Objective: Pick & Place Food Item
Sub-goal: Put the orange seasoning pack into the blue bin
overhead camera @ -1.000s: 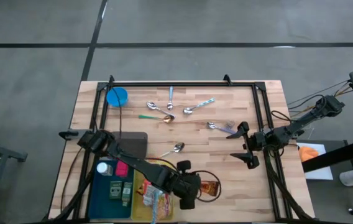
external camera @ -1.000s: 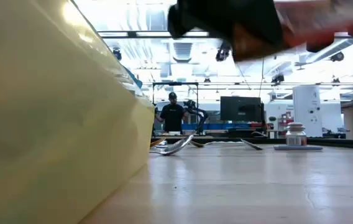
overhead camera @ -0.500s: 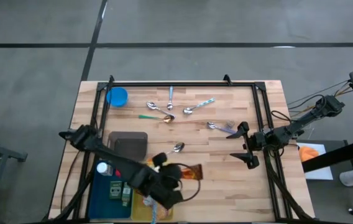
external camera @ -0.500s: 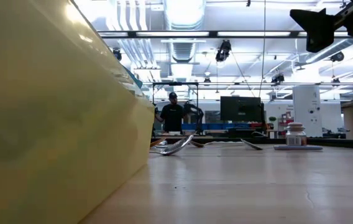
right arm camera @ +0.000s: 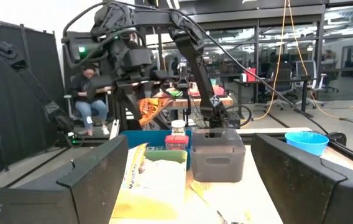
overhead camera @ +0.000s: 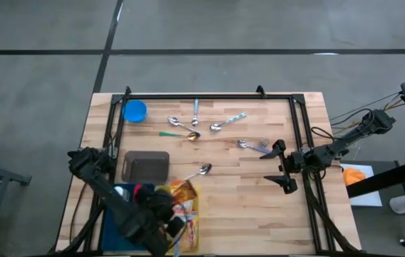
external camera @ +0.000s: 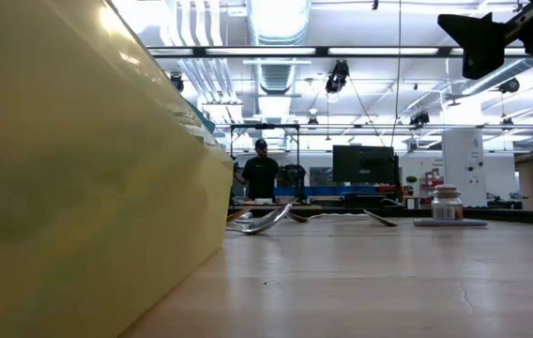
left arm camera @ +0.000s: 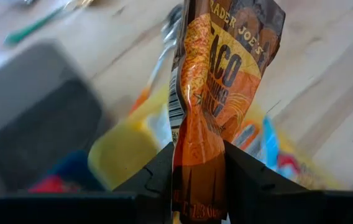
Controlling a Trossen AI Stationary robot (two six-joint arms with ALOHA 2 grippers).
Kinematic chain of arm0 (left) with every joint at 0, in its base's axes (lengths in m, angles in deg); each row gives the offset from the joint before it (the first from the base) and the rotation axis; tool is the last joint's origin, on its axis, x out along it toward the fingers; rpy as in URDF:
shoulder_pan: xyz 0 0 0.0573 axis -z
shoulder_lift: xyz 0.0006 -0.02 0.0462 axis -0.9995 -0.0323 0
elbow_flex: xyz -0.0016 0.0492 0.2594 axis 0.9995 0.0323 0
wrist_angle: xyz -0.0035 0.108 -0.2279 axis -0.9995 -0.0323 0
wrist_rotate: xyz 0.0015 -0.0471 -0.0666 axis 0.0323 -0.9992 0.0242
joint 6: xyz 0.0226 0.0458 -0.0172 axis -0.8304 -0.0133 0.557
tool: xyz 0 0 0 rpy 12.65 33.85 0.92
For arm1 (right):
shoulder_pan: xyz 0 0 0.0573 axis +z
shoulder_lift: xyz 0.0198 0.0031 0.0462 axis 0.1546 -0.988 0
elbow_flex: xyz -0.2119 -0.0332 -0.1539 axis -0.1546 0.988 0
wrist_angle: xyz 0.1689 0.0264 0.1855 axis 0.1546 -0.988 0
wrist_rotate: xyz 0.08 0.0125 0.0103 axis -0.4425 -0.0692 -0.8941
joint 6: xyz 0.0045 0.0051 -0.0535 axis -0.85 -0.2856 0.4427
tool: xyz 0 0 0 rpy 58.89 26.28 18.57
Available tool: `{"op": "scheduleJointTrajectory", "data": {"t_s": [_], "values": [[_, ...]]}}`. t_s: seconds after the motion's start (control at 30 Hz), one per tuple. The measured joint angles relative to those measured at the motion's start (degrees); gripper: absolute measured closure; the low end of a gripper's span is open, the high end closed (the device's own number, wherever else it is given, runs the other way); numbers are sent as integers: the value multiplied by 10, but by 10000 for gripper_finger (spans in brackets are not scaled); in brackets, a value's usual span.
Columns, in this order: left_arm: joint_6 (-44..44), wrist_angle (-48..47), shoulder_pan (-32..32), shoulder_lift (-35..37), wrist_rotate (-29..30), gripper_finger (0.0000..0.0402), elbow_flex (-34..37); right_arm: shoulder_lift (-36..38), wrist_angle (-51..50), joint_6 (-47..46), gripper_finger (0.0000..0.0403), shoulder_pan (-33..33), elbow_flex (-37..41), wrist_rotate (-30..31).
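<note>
Clearly, the orange packet [left arm camera: 204, 112] reads "Trader Joe's Taco".

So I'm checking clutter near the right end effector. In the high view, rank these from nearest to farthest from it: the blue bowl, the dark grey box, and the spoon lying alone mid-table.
1. Lone spoon, mid-table, nearest the right end effector.
2. Dark grey box, further toward the table's left side.
3. Blue bowl, far-left corner, farthest.

Bright overhead lights, glare, blurred wrist background
</note>
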Motion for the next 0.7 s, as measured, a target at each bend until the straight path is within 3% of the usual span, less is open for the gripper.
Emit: {"op": "scheduleJointTrajectory", "data": {"t_s": [0.7], "values": [[474, -28, 177, 2, -228, 301, 56, 0, 0, 0, 64, 0, 0, 0]]}}
